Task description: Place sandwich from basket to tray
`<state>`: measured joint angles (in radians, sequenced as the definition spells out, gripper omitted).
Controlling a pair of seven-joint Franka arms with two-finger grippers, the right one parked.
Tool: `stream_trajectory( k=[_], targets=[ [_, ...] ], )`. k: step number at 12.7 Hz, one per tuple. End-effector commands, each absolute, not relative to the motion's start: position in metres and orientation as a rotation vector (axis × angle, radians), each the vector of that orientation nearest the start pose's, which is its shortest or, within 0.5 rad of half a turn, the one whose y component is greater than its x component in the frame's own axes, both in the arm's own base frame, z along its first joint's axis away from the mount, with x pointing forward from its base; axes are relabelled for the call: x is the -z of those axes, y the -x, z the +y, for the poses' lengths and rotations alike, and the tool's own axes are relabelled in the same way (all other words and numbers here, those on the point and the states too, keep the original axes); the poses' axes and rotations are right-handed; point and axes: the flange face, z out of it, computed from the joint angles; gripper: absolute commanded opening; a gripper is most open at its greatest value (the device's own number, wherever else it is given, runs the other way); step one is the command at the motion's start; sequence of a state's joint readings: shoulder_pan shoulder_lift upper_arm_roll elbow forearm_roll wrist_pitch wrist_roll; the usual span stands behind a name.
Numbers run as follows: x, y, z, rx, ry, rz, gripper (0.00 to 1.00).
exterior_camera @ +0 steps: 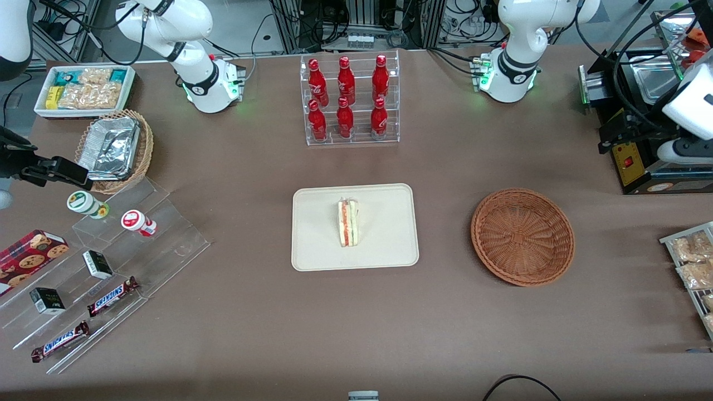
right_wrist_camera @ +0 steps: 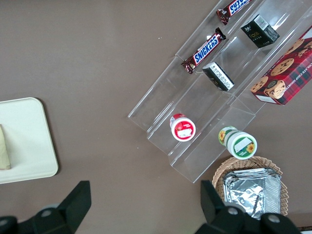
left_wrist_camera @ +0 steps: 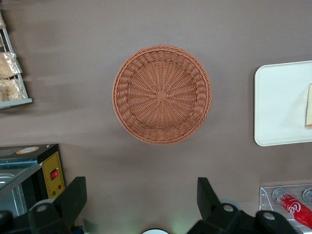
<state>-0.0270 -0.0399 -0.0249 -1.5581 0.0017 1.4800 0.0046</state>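
We see the sandwich point(exterior_camera: 348, 223) lying near the middle of the cream tray point(exterior_camera: 312, 245), its filling edge showing. The reddish-brown wicker basket point(exterior_camera: 522, 236) sits apart from the tray, toward the working arm's end of the table, with nothing in it. The left gripper point(left_wrist_camera: 141, 200) hangs high above the basket, fingers point(left_wrist_camera: 73, 197) spread wide, holding nothing.

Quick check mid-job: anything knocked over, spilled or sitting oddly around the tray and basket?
Nothing stands out. The sandwich lies flat on the tray, the basket sits upright and empty, and the bottles stand in their rack. The gripper hangs open above the table beside the basket.
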Motion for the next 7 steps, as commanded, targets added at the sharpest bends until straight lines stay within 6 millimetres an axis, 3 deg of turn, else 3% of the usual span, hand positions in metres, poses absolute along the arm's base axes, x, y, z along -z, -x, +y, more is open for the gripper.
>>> stream_trajectory(
  k=[1, 7],
  targets=[
    [-0.6463, -0.5272, -0.0205, -0.06, 3.135, 0.079, 1.0],
    [-0.6459, -0.5337, -0.018, -0.055, 3.085, 0.067, 1.0]
  ],
)
